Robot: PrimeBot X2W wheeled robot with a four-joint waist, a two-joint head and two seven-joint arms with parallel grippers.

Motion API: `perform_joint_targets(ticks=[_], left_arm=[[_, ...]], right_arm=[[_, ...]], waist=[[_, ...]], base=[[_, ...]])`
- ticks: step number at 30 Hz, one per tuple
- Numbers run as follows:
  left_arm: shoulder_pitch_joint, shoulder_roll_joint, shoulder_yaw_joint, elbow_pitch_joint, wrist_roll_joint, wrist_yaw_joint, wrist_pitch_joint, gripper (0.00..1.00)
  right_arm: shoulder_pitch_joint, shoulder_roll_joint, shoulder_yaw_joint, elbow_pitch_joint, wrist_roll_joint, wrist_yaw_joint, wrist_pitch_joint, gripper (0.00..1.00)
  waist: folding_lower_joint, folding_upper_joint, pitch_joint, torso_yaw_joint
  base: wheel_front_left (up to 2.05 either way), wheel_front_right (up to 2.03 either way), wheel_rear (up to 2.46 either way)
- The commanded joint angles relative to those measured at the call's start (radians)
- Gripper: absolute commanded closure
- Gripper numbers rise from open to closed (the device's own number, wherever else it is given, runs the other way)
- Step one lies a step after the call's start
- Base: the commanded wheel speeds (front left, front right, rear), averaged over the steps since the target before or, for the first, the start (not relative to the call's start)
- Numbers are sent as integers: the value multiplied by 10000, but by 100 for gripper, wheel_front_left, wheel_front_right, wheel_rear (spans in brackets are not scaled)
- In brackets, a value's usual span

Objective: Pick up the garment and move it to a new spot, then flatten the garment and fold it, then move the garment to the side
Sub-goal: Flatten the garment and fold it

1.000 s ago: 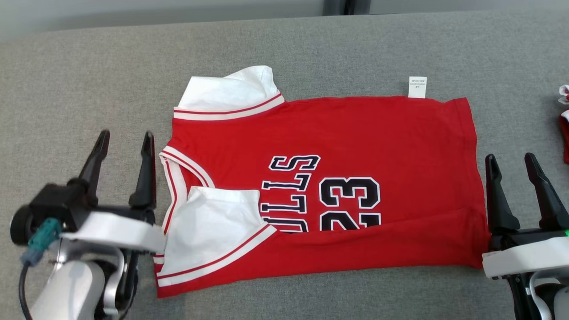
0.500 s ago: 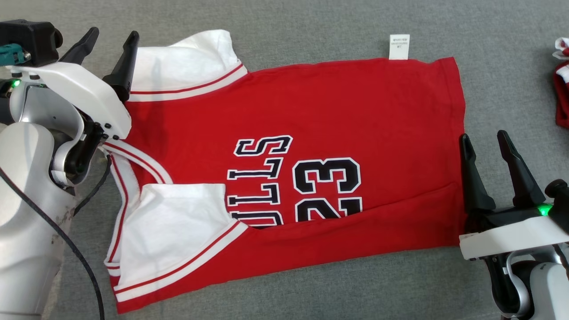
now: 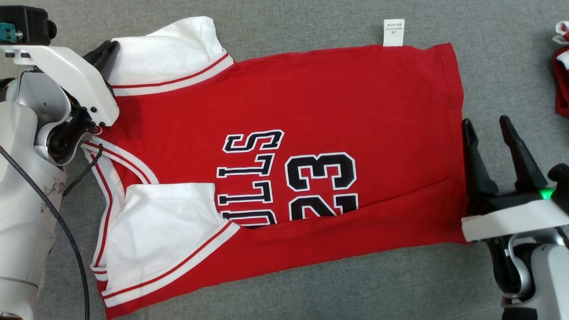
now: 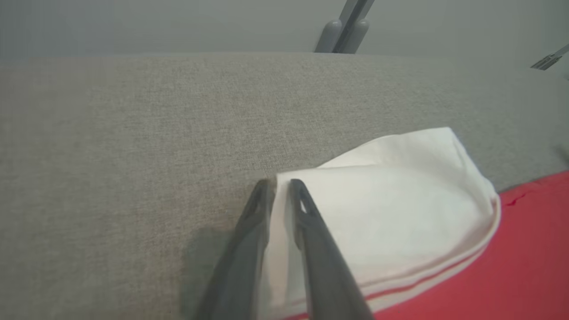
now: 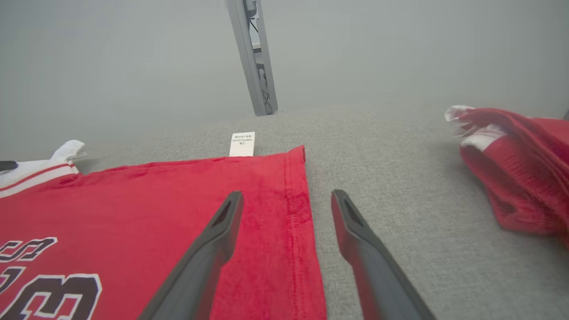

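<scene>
The garment [image 3: 311, 102] is a red jersey with white sleeves and black "BULLS 23" print. It lies flat on the grey fabric table [image 3: 502, 53] with its near edge folded up over the print. My left gripper [image 3: 101, 52] is at the far left white sleeve [image 4: 378, 200]. In the left wrist view this gripper [image 4: 278, 184] has its fingers drawn close, with the sleeve's edge pinched between them. My right gripper [image 3: 485, 122] stands open at the jersey's right hem. In the right wrist view it [image 5: 288, 195] straddles that hem, one finger over red cloth, the other over the table.
A second bundle of red and white cloth [image 3: 561, 80] lies at the table's right edge, also seen as a heap [image 5: 511, 178] right of my right gripper. A white label [image 3: 393, 32] sticks out past the jersey's far edge. A grey post [image 5: 253, 58] rises behind the table.
The head camera has shifted. My left arm swung from the near left up to the far white sleeve, and its fingers closed onto the sleeve edge. The right gripper stayed open by the hem.
</scene>
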Motion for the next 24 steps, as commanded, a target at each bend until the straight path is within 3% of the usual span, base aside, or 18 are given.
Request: perform_joint_targets(ticks=[1, 7, 12, 18, 23, 24], left_arm=[[-165, 20, -28, 65, -51, -75, -9, 100], [-404, -45, -308, 160, -199, -184, 60, 100], [-622, -242, -550, 147, -112, -224, -239, 100], [-896, -535, -832, 328, -193, -253, -464, 100], [-1032, -468, -1032, 431, -221, -248, -769, 100], [-1051, -449, -1079, 434, -224, -250, -803, 100]], right_arm=[[-298, -162, -62, 55, -5, -4, -1, 0], [-2058, -1017, -319, 1034, 402, -4, -26, 0], [-4119, -1865, -63, 3170, 933, -4, 401, 0], [-5514, -2585, 1818, 5288, 1422, -4, 999, 0], [-5861, -2897, 2954, 6085, 2284, -4, 1393, 0], [-5888, -2986, 3076, 6178, 2426, -4, 1404, 33]], waist=[[0, 0, 13, 38], [0, 0, 131, 233], [0, 0, 249, 553], [0, 0, 358, 961], [0, 0, 371, 1032], [0, 0, 360, 1034]], base=[[0, 0, 0], [0, 0, 0], [0, 0, 0], [0, 0, 0], [0, 0, 0], [0, 0, 0]])
